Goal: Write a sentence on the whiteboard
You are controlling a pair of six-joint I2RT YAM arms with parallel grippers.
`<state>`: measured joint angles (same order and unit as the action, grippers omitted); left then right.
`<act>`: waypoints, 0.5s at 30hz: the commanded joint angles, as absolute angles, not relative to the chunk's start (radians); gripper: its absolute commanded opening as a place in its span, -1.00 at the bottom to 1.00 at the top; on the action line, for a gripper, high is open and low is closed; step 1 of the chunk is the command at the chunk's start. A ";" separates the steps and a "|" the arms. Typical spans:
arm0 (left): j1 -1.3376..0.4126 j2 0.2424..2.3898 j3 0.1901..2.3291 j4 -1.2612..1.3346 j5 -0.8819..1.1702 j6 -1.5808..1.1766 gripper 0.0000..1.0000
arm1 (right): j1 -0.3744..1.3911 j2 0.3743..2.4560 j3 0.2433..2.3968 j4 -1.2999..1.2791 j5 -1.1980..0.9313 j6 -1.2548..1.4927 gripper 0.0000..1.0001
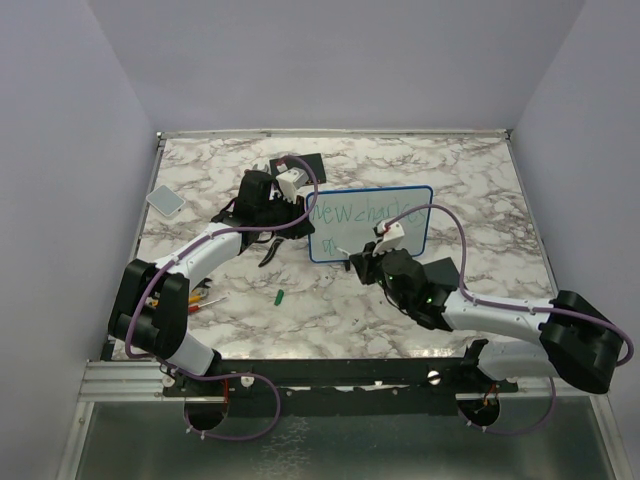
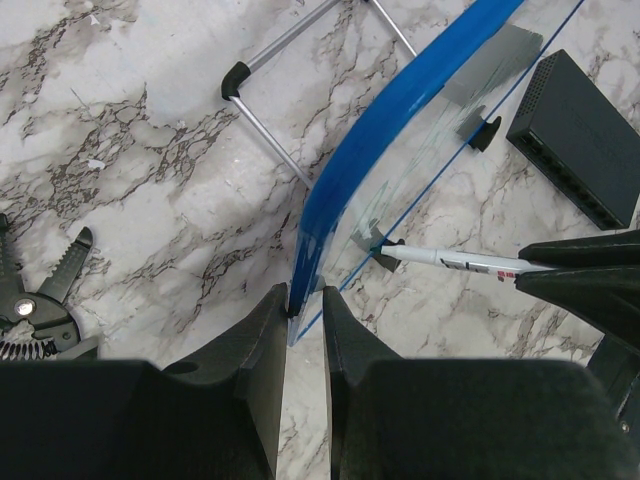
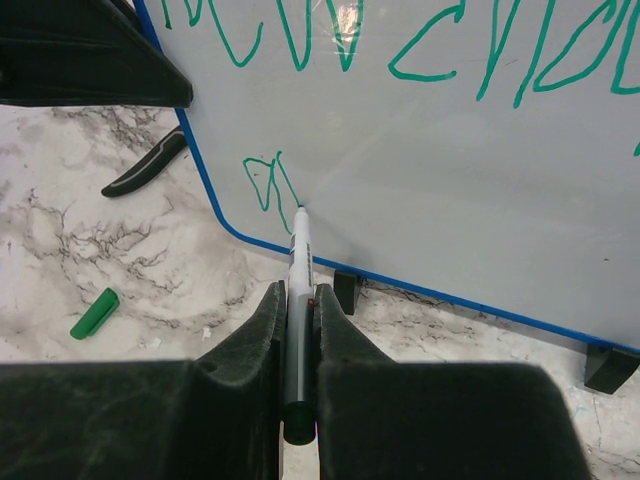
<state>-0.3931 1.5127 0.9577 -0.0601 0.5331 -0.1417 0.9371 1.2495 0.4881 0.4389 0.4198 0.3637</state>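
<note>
The whiteboard (image 1: 400,240) stands upright on black feet mid-table, blue-rimmed. The sentence (image 1: 362,211) is green handwriting: a top line reading about "new charge", with a few short strokes (image 3: 266,180) of a second line below it. My left gripper (image 1: 303,214) is shut on the board's left blue rim (image 2: 380,130), the fingertips (image 2: 270,310) pinching the edge. My right gripper (image 3: 298,295) is shut on a white marker (image 3: 299,250) whose tip touches the board just right of the second-line strokes. The marker also shows in the left wrist view (image 2: 460,262).
A green marker cap (image 1: 281,296) lies left of the right gripper. Black pliers (image 1: 270,250) lie by the board's lower left corner. A black box with ports (image 2: 585,130) sits behind the board. A grey pad (image 1: 165,201) lies far left, and small tools (image 1: 205,298) by the left arm.
</note>
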 commanded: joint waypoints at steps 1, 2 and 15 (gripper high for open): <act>-0.399 1.481 0.976 -0.060 0.528 -0.146 -0.60 | 0.940 1.214 0.510 0.446 0.507 0.329 -0.99; -0.399 1.480 0.977 -0.060 0.529 -0.146 -0.60 | 0.940 1.206 0.513 0.448 0.514 0.325 -0.99; -0.399 1.482 0.977 -0.060 0.529 -0.146 -0.60 | 0.940 1.209 0.524 0.428 0.523 0.315 -0.99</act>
<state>-0.3931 1.5127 0.9577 -0.0601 0.5331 -0.1413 0.9371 1.1908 0.5060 0.4408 0.4816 0.3161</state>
